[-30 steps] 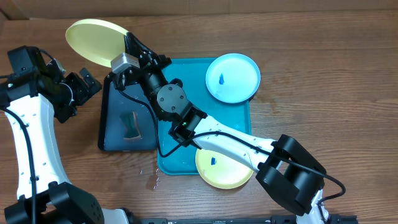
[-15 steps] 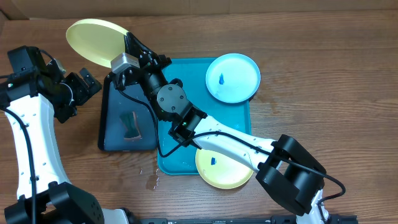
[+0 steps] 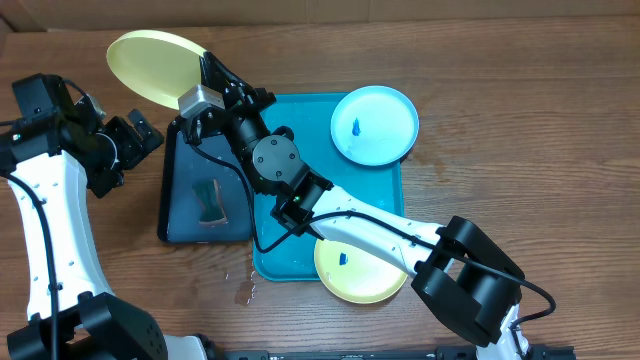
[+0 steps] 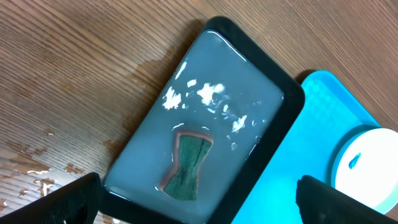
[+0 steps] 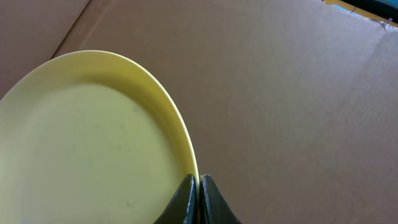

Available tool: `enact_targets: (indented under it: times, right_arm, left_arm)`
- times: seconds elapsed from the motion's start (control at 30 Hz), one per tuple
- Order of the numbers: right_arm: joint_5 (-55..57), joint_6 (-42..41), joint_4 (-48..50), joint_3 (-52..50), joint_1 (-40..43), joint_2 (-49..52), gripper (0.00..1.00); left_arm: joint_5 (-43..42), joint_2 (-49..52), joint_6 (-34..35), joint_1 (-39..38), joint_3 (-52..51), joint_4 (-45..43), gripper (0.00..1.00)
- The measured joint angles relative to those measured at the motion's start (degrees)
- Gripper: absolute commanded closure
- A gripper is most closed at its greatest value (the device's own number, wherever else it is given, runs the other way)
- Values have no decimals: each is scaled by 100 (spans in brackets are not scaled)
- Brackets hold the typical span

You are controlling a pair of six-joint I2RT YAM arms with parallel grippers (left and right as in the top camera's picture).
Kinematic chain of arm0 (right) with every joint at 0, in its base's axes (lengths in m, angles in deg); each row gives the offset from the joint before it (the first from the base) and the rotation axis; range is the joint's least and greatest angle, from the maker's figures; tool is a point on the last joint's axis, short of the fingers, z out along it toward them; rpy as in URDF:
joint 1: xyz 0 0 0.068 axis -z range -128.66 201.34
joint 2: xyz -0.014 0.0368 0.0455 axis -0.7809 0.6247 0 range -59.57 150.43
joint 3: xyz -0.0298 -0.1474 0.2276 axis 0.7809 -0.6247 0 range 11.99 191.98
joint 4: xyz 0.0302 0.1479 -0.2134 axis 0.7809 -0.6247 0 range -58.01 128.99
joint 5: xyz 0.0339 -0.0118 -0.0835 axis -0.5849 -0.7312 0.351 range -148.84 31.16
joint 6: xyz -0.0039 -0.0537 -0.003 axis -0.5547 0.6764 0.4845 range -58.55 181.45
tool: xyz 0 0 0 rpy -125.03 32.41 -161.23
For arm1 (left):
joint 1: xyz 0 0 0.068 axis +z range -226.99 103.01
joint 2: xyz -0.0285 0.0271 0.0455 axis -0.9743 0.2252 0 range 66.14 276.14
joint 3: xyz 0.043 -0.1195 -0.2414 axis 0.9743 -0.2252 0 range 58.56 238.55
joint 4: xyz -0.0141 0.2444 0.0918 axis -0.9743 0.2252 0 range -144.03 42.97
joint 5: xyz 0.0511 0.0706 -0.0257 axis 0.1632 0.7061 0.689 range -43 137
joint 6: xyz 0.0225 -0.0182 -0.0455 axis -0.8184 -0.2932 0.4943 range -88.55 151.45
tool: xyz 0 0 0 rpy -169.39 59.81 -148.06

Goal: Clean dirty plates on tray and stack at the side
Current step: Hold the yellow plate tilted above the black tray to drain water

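1. The right gripper (image 3: 207, 62) is clenched tight on the rim of one yellow-green plate (image 3: 150, 62). In the right wrist view its two dark fingertips (image 5: 186, 198) pinch the plate's edge between them.
2. That plate is held up in the air, tilted, towards the far left corner of the table (image 3: 520, 150), just past the far edge of the black tray (image 3: 170, 200). It touches neither tray.
3. The turquoise tray (image 3: 370, 200) lies mid-table, right beside the black one. The right arm reaches across its left half.
4. The light blue plate (image 3: 375, 125) rests on the tray's far right corner and hangs over the rim there. A small blue smudge shows near its middle.
5. The other yellow-green plate (image 3: 360, 268) sits at the tray's near edge, towards the near right corner, spilling over the rim. It has a blue smudge too, and the arm crosses over part of it.
6. The black tray holds a shallow pool of water with a green sponge (image 4: 186, 165) lying in it, towards its near end.
7. The left gripper (image 3: 143, 133) stands spread wide with nothing in it, off the black tray's left edge near its far left corner.
8. Water drops (image 3: 240, 285) wet the table by the turquoise tray's near left corner.
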Motion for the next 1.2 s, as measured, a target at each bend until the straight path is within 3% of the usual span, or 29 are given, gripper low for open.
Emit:
enact_targets:
  times: [0.93, 1.2]
  right_arm:
    - [140, -87, -138, 0, 0, 0, 96]
    - [717, -1582, -1471, 7, 0, 0, 96]
  left_arm:
    - [0, 0, 0, 0, 0, 0, 0]
    - [-2, 0, 2, 0, 0, 0, 0]
